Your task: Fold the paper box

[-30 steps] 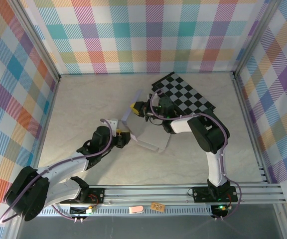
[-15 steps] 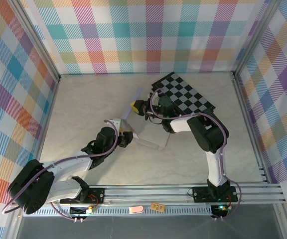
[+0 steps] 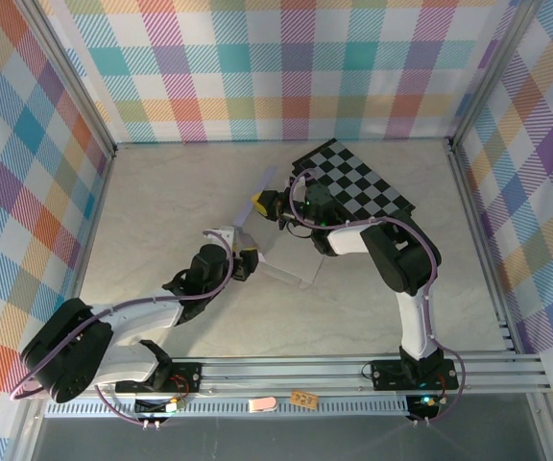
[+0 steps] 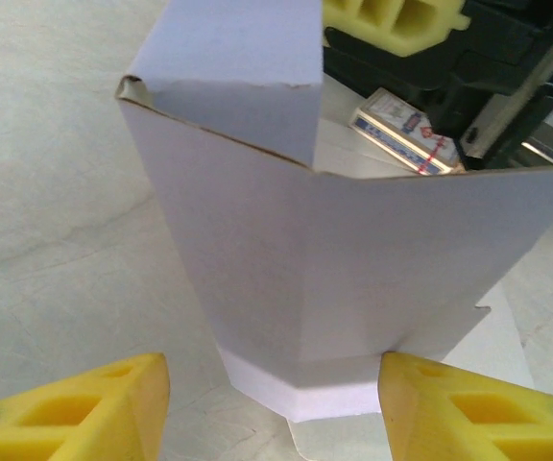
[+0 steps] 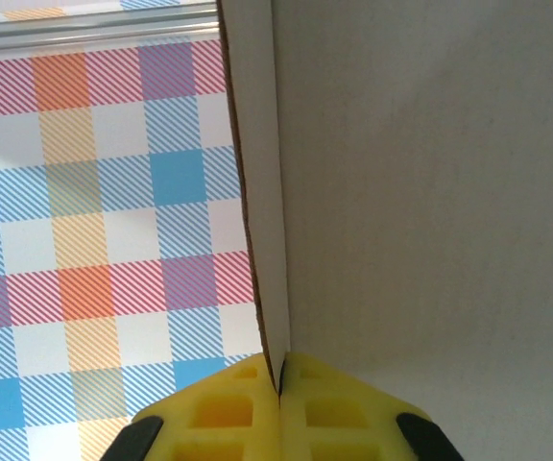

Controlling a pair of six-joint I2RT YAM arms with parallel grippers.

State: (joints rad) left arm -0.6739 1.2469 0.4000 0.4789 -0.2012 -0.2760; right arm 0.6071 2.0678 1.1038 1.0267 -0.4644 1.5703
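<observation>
- The paper box (image 3: 284, 261), pale lavender and half-folded, sits on the table (image 3: 161, 202) just off the checkerboard (image 3: 353, 187)'s left corner, on the side nearer the arm bases.
- One long flap stands up, angled away from the checkerboard's left edge.
- R gripper (image 3: 260, 205), close beside that same edge of the checkerboard, pinches the raised flap. The wrist cam shows its yellow fingers (image 5: 243, 384) pressed together on the thin cardboard edge, w/ the plaid wall (image 5: 104, 192) behind.
- L gripper (image 3: 241, 261) is farther from the checkerboard, at the box's far side from it. Can't tell from above whether it touches the cardboard.
- L wrist cam: its yellow fingers (image 4: 132, 384) are spread wide. A standing box wall rises just ahead of the gap, w/ an off-white strip at its foot.
- A small card pack (image 4: 406, 130) lies beyond that wall, toward the checkerboard, below the R gripper's black body.
</observation>
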